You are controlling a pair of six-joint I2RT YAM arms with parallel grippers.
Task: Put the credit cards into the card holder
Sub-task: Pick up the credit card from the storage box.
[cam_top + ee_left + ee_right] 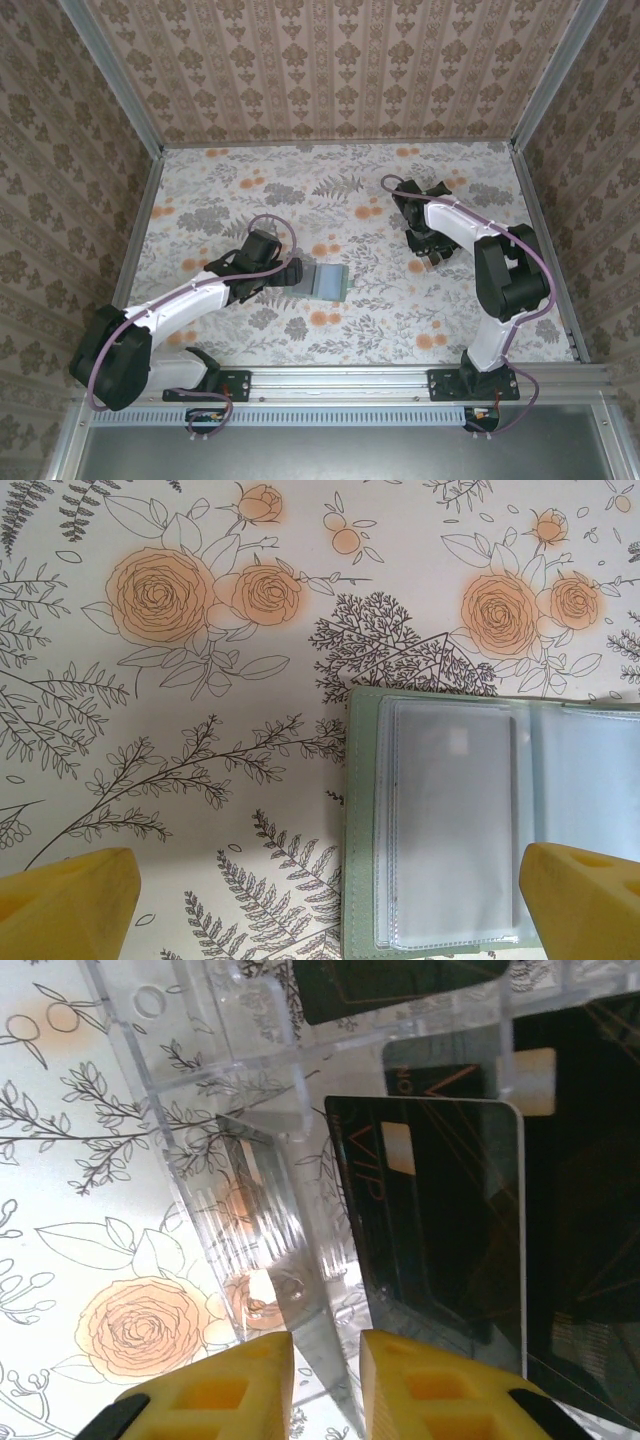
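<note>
The left claw [325,905], spread wide, hovers over the open card holder [440,830] on the bench [200,730]. The right claw [325,1390], fingers nearly together, sits at a credit card [440,1240] in the clear rack [250,1210]; whether it grips cannot be told.

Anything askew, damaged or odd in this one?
Nothing spilled or damaged. One oddity: the right gripper, nearly closed, seems to straddle a wall of the clear rack, beside the nearest black card rather than on it.

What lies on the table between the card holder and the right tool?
Nothing; the top view shows bare flowered table between card holder and right tool.
</note>
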